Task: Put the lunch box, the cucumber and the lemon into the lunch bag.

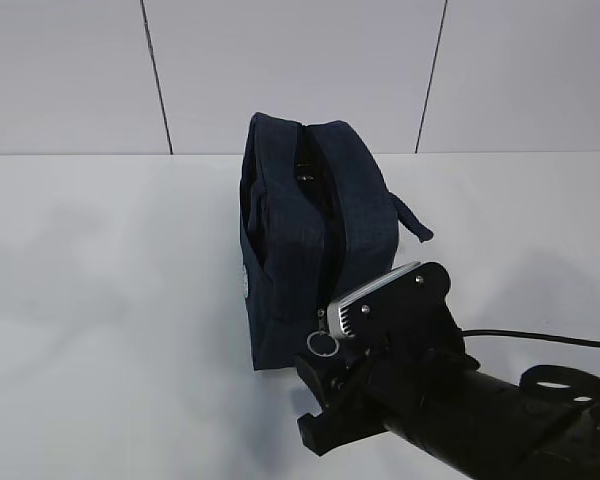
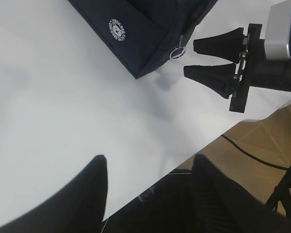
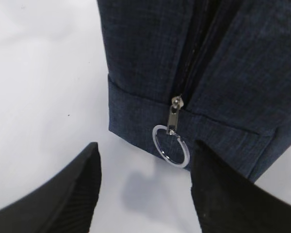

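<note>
The dark navy lunch bag [image 1: 305,235] stands upright mid-table, with a dark gap along its zipper line. Its zipper slider sits low on the near end and the metal ring pull [image 3: 171,145] hangs from it. My right gripper [image 3: 145,151] is open just in front of that ring, one finger on each side and nothing between them; it also shows in the exterior view [image 1: 316,400] and the left wrist view [image 2: 190,58]. My left gripper [image 2: 149,158] is open and empty over the table's near edge, well away from the bag's white logo [image 2: 117,30]. The lunch box, cucumber and lemon are out of view.
The white table [image 1: 110,330] runs back to a panelled wall. In the left wrist view the table's edge [image 2: 184,158] cuts diagonally, with wooden floor and a black cable [image 2: 254,156] beyond it. A strap handle [image 1: 412,222] sticks out on the bag's right.
</note>
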